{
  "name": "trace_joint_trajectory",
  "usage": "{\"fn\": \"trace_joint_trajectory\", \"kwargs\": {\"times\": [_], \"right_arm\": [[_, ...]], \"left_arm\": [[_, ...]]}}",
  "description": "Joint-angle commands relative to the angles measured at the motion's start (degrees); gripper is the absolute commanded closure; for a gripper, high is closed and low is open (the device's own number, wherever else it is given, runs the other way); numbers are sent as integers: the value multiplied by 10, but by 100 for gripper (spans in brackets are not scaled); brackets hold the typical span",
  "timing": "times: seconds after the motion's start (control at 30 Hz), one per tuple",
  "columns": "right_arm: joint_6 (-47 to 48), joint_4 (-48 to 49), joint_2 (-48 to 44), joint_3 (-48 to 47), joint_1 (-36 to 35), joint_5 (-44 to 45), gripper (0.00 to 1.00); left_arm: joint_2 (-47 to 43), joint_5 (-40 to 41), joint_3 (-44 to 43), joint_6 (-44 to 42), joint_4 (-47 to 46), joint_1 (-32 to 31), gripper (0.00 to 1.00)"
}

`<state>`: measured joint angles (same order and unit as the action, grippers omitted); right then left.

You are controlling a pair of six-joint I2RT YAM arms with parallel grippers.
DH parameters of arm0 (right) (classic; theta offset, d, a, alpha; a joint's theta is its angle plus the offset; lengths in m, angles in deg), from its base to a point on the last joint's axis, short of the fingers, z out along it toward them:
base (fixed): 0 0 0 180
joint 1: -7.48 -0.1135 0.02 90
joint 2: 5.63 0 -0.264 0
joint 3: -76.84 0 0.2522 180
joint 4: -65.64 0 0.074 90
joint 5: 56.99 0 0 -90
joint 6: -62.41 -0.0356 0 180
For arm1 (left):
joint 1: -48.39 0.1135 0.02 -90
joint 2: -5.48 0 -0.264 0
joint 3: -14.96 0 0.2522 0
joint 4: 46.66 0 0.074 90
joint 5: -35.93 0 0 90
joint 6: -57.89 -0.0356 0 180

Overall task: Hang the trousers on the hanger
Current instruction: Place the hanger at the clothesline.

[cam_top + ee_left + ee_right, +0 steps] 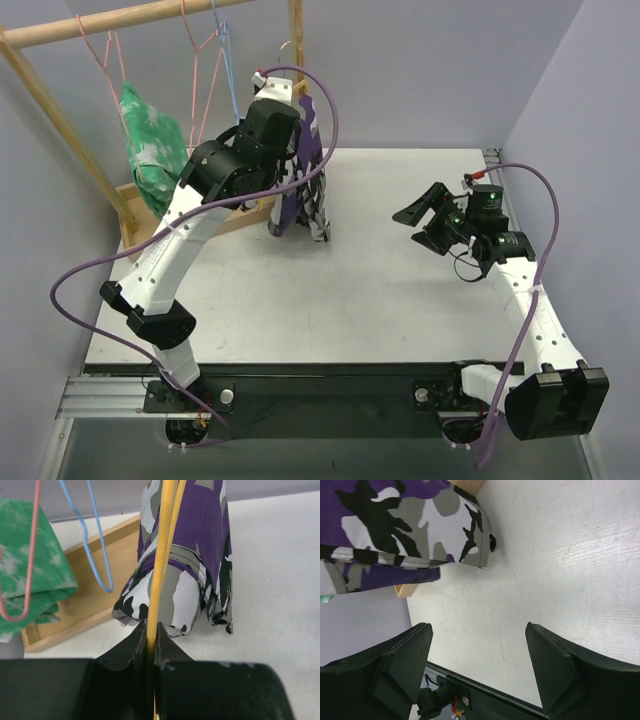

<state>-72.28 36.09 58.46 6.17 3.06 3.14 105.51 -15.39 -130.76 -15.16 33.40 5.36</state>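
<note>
The camouflage trousers [305, 190] hang folded over the yellow wire hanger [161, 565], their lower ends down near the table. In the left wrist view the trousers [200, 555] drape on both sides of the two yellow wires. My left gripper [150, 628] is shut on the hanger's wire, which runs straight up between the fingers; from above, the left gripper [283, 95] is raised beside the rack post. Off to the right, above the table, my right gripper [420, 207] is open and holds nothing. The right wrist view has the right gripper [478, 628] apart from the trousers [410, 525].
A wooden rack with a top rod [130, 20] stands at the back left on a wooden base [85, 605]. On it hang pink hangers [110, 60], a blue hanger [95, 545] and a green-and-white garment [152, 145]. The white table [400, 300] ends near the arm bases.
</note>
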Motion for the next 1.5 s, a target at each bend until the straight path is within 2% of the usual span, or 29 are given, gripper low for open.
{"fn": "trace_joint_trajectory", "kwargs": {"times": [0.0,0.3,0.57,0.73,1.1,1.47], "right_arm": [[8,-5,18,-32,6,-5,22],[8,-2,57,-58,6,-12,22],[2,1,86,-76,6,-21,22],[-1,5,94,-76,6,-25,22],[2,7,88,-75,6,-27,23],[9,7,82,-77,9,-30,22]], "left_arm": [[-7,134,-115,-24,-64,14,100],[-60,163,-73,-3,-43,28,100],[-117,185,-32,14,-28,68,100],[-142,156,-5,1,-58,85,100],[-68,69,-58,-6,-129,87,100],[13,-27,-152,8,-181,129,100]]}}
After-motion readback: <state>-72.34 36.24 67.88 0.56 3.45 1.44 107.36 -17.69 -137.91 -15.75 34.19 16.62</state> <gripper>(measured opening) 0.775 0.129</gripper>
